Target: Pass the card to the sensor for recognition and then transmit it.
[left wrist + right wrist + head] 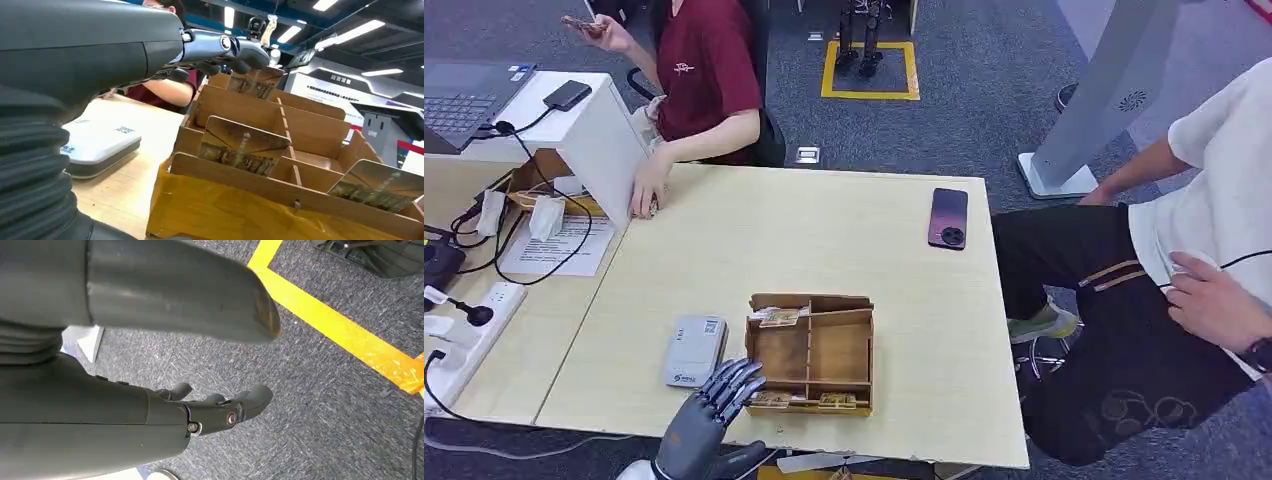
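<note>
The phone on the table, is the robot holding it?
No, the phone lies alone at the table's far edge, while the robot's left hand is near the wooden box.

Laptop (464,105) cut off at the frame edge, sensor (694,351) label too small to read

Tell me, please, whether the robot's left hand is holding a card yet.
Not yet. The left hand hovers open beside the wooden box, fingers apart, while the cards stand in their slots.
</note>
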You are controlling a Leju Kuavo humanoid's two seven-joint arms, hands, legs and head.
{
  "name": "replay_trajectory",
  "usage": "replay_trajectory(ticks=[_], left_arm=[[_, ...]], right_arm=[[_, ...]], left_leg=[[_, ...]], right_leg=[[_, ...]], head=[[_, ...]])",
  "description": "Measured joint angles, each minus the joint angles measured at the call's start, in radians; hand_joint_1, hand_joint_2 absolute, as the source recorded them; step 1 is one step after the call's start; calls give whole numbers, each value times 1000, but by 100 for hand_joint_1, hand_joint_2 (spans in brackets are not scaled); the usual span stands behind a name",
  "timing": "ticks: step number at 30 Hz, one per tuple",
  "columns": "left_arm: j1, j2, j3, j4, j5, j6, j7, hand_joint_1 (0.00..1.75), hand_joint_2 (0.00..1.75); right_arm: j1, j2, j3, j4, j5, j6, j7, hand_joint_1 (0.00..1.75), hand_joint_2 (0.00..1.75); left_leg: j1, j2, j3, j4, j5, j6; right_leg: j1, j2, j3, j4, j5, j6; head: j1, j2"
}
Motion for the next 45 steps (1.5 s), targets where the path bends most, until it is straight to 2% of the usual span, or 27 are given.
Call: replay_trajectory(ticks=[35,45], left_arm=[[-4,-35,7,0,-61,0,1,0,175],[-28,-63,11,5,-65,0,8,0,175]], right_arm=[[-1,1,-2,0,18,-1,0,0,0],[-6,8,-9,0,22,-1,9,0,0]], left_leg=[[0,0,0,0,0,0],[0,0,0,0,0,0]], right_leg=[[0,0,0,0,0,0],[0,0,0,0,0,0]], head=[[0,0],[0,0]])
